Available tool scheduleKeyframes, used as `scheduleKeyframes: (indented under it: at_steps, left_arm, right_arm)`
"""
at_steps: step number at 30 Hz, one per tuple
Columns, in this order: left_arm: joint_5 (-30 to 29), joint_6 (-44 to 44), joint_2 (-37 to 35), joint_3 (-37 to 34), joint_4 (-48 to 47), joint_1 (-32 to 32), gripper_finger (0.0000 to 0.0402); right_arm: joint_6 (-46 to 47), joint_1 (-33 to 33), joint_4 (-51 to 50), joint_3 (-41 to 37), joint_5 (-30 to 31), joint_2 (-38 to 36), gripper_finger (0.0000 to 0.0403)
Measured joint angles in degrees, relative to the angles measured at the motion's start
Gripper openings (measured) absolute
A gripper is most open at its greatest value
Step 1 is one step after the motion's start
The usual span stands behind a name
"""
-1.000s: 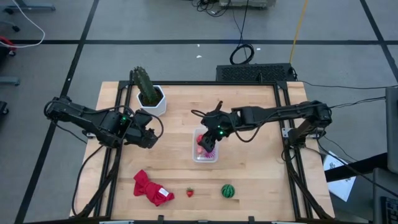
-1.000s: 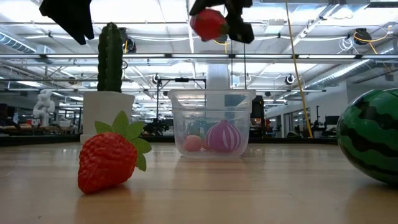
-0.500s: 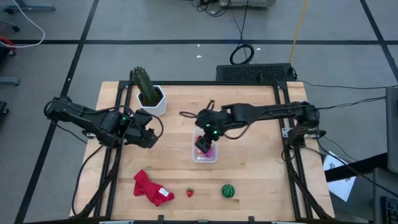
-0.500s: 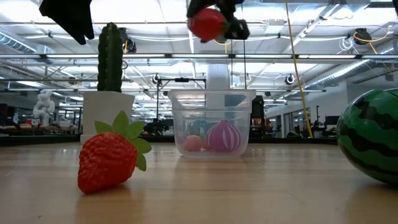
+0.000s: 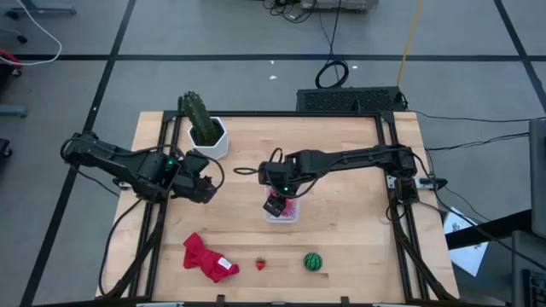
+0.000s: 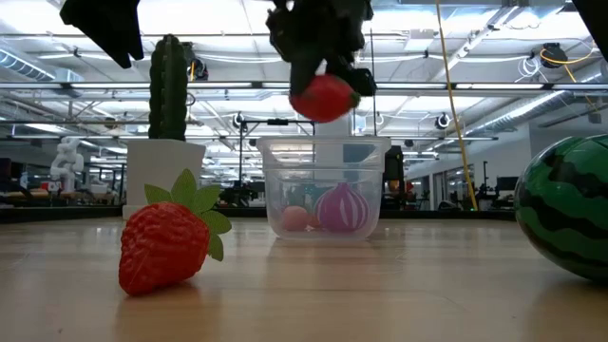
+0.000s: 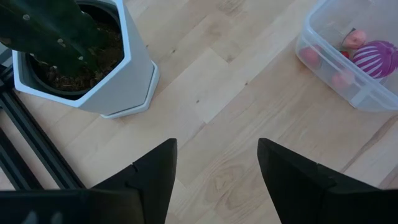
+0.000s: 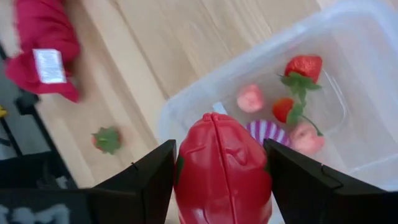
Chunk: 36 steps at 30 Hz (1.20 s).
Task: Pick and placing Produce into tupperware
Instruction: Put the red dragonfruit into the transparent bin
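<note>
My right gripper (image 5: 275,203) is shut on a smooth red toy piece (image 8: 222,168) and hangs over the clear tupperware (image 5: 292,215). In the low view the red piece (image 6: 323,98) floats just above the tub's rim (image 6: 323,142). Inside the tub (image 8: 186,106) lie a purple striped ball (image 6: 340,209), two small strawberries and pink pieces. A toy strawberry (image 5: 260,264) and the green striped watermelon ball (image 5: 314,262) rest on the table near its near edge. My left gripper (image 7: 217,149) is open and hovers above bare wood between the cactus pot and the tub. My right gripper pinches the red piece between its two fingers (image 8: 146,180), one on each of its opposite sides (image 8: 186,168). The fingers come from above, pointing down. The piece is lifted clear and hangs over the tub's opening, a little above the rim.
A green cactus in a white hexagonal pot (image 5: 203,126) stands at the far left of the table. A red cloth (image 5: 205,258) lies near the near-left corner. Bare wood stretches right of the tub. Black frame rails run along both table sides.
My right gripper has carried the red piece almost straight down. In the low view the piece has dropped from near the top of the picture to just above the tub's rim. The left arm has kept still.
</note>
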Motion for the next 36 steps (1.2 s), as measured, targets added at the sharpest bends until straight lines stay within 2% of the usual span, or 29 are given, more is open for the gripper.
scheduleKeyframes:
  at_steps: [10,25,36]
  left_arm:
    - [0.0,0.0,0.0,0.0,0.0,0.0,0.0230]
    - [0.0,-0.2,0.0,0.0,0.1,0.0,0.0230]
    - [0.0,0.0,0.0,0.0,0.1,0.0,0.0230]
  right_arm:
    - [0.6,-0.4,4.9,-5.4,-0.2,-0.1,0.0220]
    - [2.5,-2.5,13.5,-12.0,-6.1,-0.1,0.0220]
    - [2.9,-4.1,15.4,-12.8,-6.1,-0.1,0.0220]
